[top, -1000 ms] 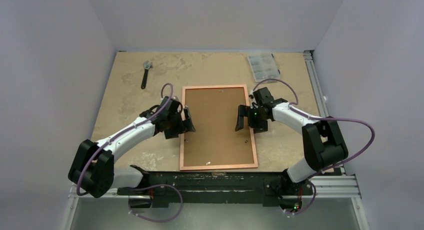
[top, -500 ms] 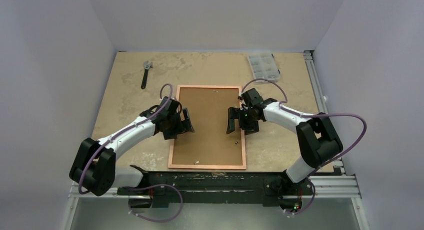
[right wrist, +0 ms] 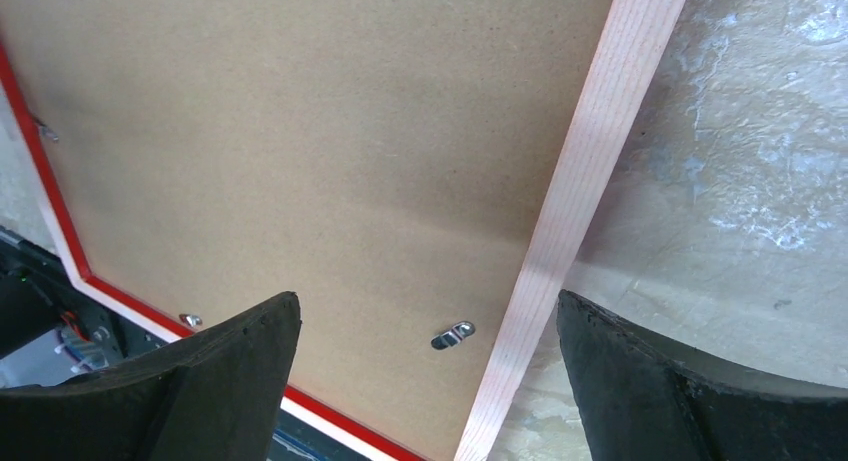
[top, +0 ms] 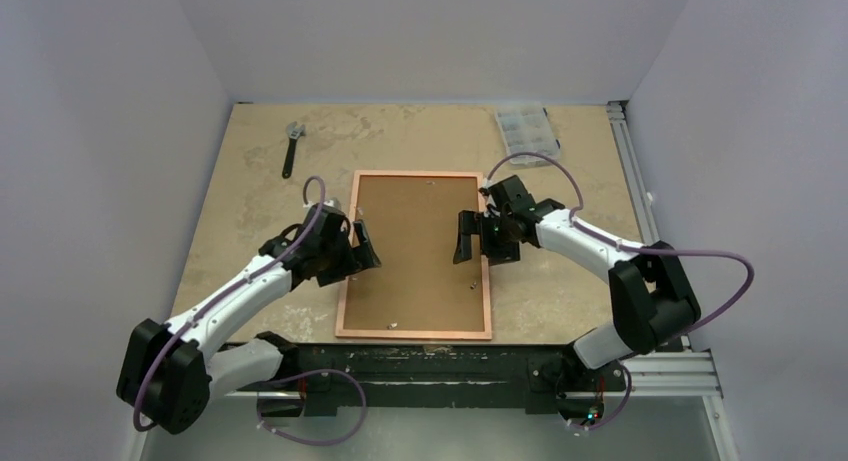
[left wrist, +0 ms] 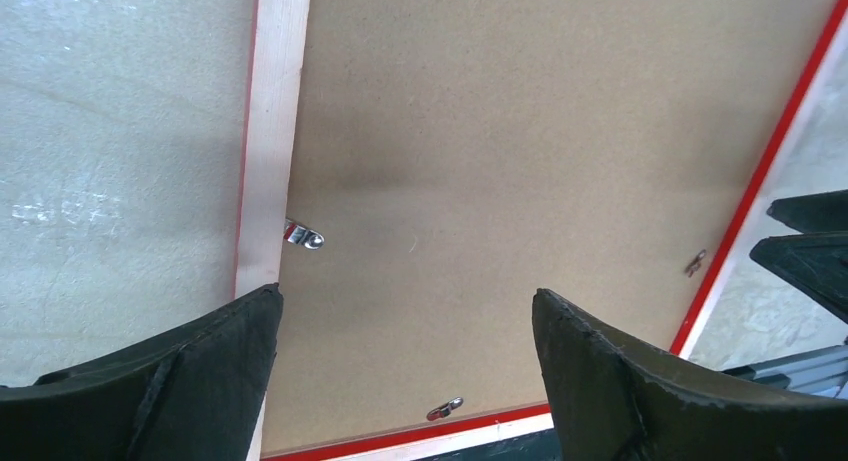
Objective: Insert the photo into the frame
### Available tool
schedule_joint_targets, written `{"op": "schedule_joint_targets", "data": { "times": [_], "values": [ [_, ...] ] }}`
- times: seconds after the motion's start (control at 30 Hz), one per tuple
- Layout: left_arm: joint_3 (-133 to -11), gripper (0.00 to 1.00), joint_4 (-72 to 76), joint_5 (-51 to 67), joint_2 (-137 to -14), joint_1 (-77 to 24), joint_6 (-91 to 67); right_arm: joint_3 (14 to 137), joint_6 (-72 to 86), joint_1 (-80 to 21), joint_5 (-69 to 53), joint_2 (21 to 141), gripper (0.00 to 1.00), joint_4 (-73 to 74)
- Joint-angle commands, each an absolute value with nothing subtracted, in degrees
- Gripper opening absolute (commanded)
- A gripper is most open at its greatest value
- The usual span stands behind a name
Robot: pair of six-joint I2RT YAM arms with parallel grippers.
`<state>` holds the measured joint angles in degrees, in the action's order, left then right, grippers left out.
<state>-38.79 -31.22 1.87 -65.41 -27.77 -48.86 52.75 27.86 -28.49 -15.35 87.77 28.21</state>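
**Top view**
- The frame (top: 415, 332) lies flat, back side up, in the middle of the table (top: 400, 136), long sides running near to far.
- A brown board (top: 415, 266) fills the frame's opening.
- The left gripper (top: 358, 249) is over the frame's left rail, about halfway along it. Its jaws are spread and grip nothing.
- The right gripper (top: 467, 237) is over the frame's right rail, one finger on either side of it. Its jaws are also spread and grip nothing.
- A wrench (top: 291, 146) lies at the far left of the table, and a clear plastic box (top: 525, 131) at the far right. Both are well apart from the frame.

**Left wrist view**
- Both fingers (left wrist: 200, 381) are at the bottom corners, wide apart, with the board (left wrist: 500, 131), a clip and part of the near rail between them.
- The pale wooden rail (left wrist: 275, 131) runs up the left side.
- A metal clip (left wrist: 303, 236) sits at the rail's inner edge, and a second clip (left wrist: 445, 409) at the near rail.
- A red edge (left wrist: 790, 151) shows along the right.
- The fingers do not touch the frame.

**Right wrist view**
- Both fingers (right wrist: 680, 391) are wide apart and hold nothing.
- The striped pale rail (right wrist: 590, 181) crosses diagonally between the board (right wrist: 300, 131) and the bare table (right wrist: 750, 131).
- One clip (right wrist: 452, 335) lies on the board beside the rail.
- A red edge (right wrist: 40, 181) borders the left.
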Motion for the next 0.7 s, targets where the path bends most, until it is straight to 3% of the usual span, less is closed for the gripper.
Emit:
{"op": "schedule_joint_targets", "data": {
  "times": [0.0, 0.67],
  "values": [
    [-36.9, 0.93, -31.6, -1.3, -59.3, -27.4, -51.3, 51.6, 28.6, -28.7, -14.8, 84.0, 0.98, 26.4],
    [-32.1, 0.99, -21.8, 1.6, -50.8, -27.4, -51.7, 41.3, 29.9, -28.7, -15.3, 76.2, 0.98, 21.2]
  ]
}}
